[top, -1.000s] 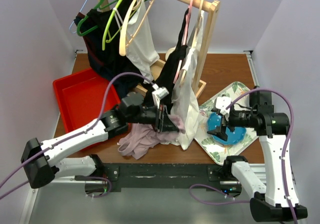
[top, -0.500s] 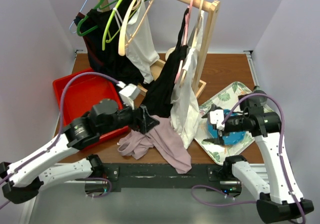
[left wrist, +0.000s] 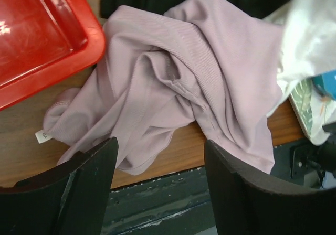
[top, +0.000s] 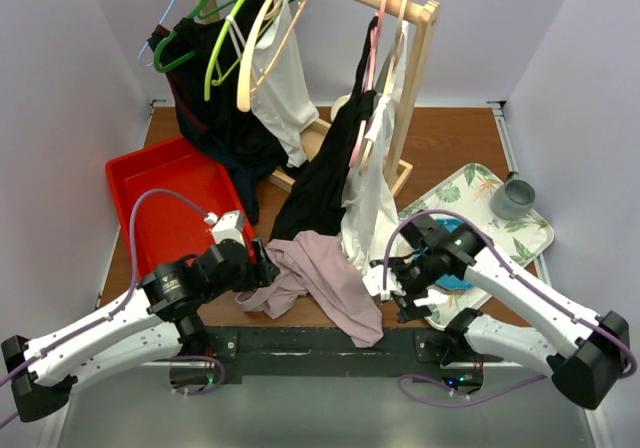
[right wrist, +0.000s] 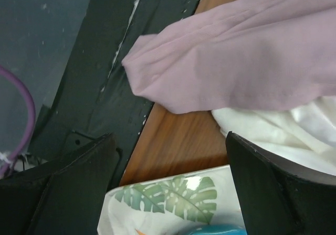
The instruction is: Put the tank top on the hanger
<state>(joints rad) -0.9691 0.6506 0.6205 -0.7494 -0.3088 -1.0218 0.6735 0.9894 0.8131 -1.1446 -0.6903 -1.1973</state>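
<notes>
Brown wood table [top: 450, 138], pale walls all round. L gripper [left wrist: 160, 143] sits over the near table edge: fingers spread wide, nothing btwn them. Tank top [left wrist: 210, 62] lies crumpled on the table right ahead of those fingers, one part draped over the near edge, not gripped by either arm. Small white tag [left wrist: 42, 136] at its hem, ahead-left of the L finger; print too small to read. Red tray [left wrist: 37, 46] farther ahead-left, just beside the fabric.

R gripper [right wrist: 165, 140]: fingers also wide apart, empty. Leaf-print tray [right wrist: 168, 198] shows btwn them, close in. Just ahead, a fold of the tank top hangs past the table edge, w/ a white garment [right wrist: 294, 125] under it toward the R finger.

Farther back: black garment [top: 320, 183] hangs from the wood rack [top: 418, 78], its hem by the tank top. Grey cup [top: 513, 198] sits on the leaf tray's far corner. Hanger [top: 242, 88], pale wood, hangs near the rack's middle.
</notes>
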